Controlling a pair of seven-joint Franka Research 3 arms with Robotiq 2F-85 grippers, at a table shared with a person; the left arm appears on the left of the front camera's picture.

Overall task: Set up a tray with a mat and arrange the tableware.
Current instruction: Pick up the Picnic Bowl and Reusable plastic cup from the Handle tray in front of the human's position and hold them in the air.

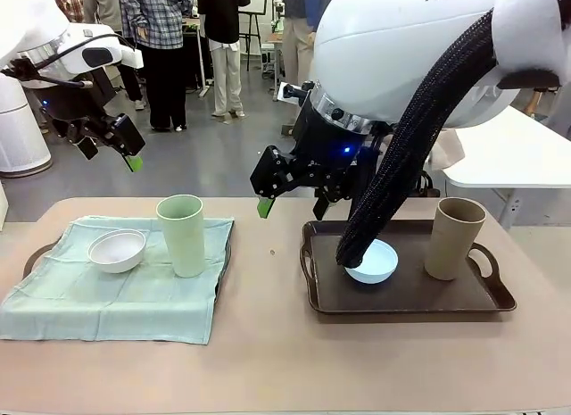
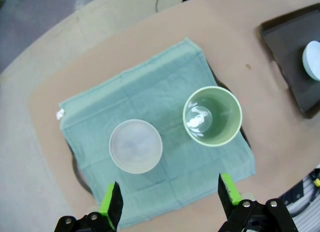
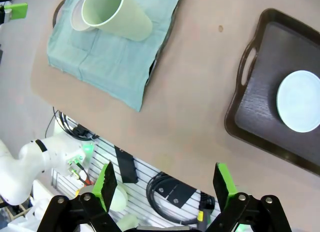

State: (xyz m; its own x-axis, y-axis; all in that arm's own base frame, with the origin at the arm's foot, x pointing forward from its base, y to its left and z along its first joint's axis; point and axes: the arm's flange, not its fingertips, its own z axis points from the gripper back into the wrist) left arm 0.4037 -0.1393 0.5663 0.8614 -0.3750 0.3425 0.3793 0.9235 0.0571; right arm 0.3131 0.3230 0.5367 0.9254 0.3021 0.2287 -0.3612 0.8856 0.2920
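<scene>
Bench [image 1: 268,344] carries a green mat [image 1: 116,294] draped over a dark tray [image 1: 34,256] on its left and a brown tray [image 1: 410,299] on its right. Left hand [image 1: 111,154] hangs over the mat, right hand [image 1: 293,205] above the gap between the trays, both spread wide and empty. Pale green cup [image 1: 181,234] stands upright on the mat, mouth up, with the white bowl [image 1: 117,250] just beside it. Tan cup [image 1: 454,238] stands upright at the brown tray's right end, the light blue bowl [image 1: 373,261] near its middle.
</scene>
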